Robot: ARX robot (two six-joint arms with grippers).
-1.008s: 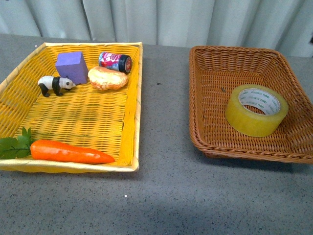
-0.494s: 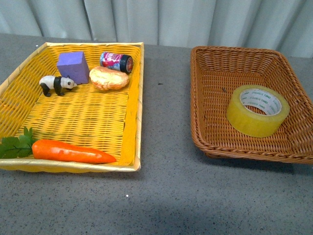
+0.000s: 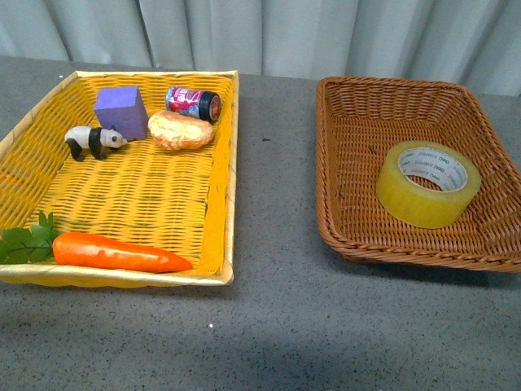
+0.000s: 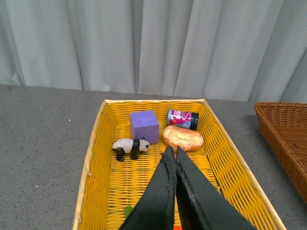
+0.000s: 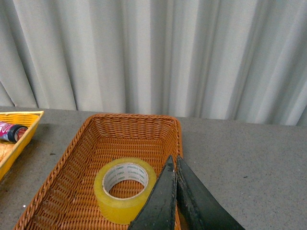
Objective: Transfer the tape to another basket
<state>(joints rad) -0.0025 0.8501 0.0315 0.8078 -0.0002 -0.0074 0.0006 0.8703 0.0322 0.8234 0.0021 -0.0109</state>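
The tape [image 3: 428, 183] is lying flat inside the brown wicker basket [image 3: 350, 114], toward its right side. My left fingers [image 4: 171, 155] are pressed together in front of the yellow basket [image 4: 96, 143]. My right fingers [image 5: 173, 165] are pressed together, holding nothing, in front of the brown basket.

Green print runs around the white inner core of the tape [image 3: 428, 182], which lies in the brown basket [image 3: 352, 114], but the letters are too small and blurred to make out from here. The small can [image 3: 193, 102] lying on its side in the yellow basket [image 3: 226, 204] carries a red and pink label with pale marks, and nothing on it can be read either.
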